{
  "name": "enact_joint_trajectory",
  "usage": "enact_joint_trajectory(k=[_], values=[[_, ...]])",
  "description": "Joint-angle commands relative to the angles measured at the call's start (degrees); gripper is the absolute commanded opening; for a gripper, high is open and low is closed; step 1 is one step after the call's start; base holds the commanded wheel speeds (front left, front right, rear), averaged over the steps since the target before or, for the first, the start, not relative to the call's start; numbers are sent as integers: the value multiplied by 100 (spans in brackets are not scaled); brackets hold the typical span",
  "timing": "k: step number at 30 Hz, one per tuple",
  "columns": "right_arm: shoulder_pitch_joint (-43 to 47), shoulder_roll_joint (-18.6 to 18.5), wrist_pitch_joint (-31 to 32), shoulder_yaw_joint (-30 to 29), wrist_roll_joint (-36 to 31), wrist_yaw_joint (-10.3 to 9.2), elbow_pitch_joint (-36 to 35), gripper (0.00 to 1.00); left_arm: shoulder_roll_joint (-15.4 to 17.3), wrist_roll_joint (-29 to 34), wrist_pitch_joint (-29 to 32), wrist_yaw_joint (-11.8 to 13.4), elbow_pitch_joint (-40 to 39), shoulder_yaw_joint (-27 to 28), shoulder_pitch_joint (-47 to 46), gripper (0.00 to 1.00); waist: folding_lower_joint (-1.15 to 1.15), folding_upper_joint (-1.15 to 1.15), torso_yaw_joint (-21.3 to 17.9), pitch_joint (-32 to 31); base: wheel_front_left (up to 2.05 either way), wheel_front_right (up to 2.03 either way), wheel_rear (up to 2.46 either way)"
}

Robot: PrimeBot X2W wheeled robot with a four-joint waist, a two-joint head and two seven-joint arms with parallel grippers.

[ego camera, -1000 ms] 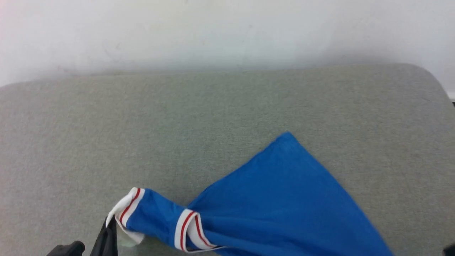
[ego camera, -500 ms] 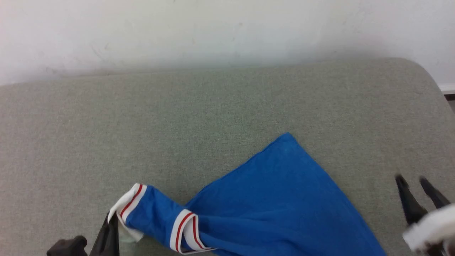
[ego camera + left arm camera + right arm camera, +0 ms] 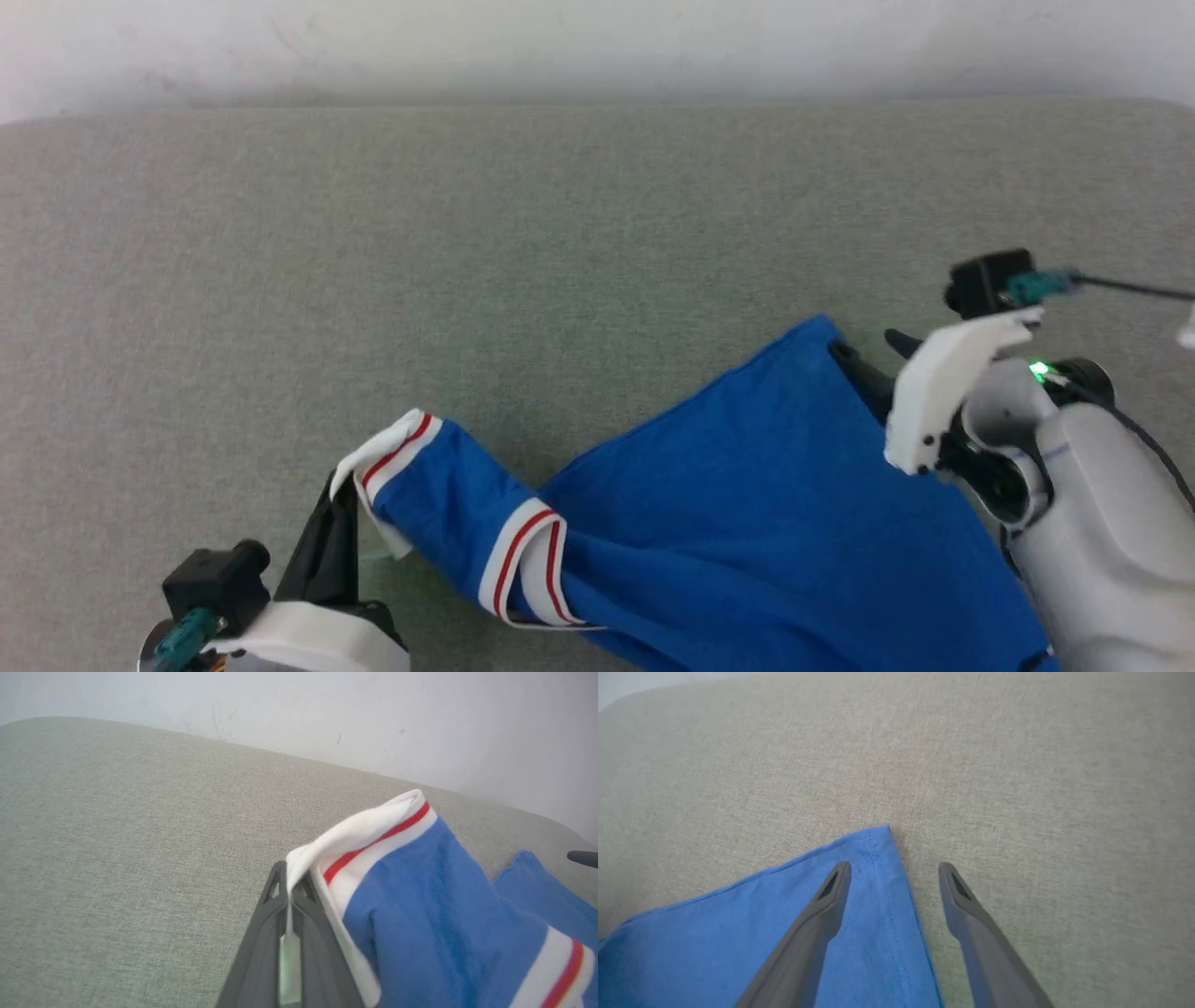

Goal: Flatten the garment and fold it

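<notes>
Right end effector (image 3: 894,870) newly astride garment (image 3: 747,495) corner, wide, empty; left end effector (image 3: 290,877) tight on cuff (image 3: 373,835).

A grey-green fabric-covered surface (image 3: 560,233) spans the head view from side to side. Its weave is fine, even and lightly heathered. The far edge is softly rounded and meets a white wall (image 3: 597,37). The wall carries faint scuffs and small dark marks near that edge, clearest in the left wrist view. In the right wrist view the surface rounds off at the upper left, with pale wall beyond.
</notes>
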Motion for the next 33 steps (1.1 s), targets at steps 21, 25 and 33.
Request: enact_joint_trajectory(k=[21, 25, 33], values=[[-898, -487, 1310, 2032, 1283, -3, 640, 0, 28, -1, -206, -230, 615, -132, -455, 0, -1, -1, 331, 150, 0, 0, 0], [-1132, -723, 416, 1968, 1175, -3, 403, 0, 286, 51, -168, -297, 616, -27, -679, 0, -1, -1, 274, -87, 0, 0, 0], [-1465, -912, -548, 1372, 909, -3, 427, 0, 735, 17, 44, -600, 725, 175, -1839, 0, -1, -1, 156, -479, 0, 0, 0]])
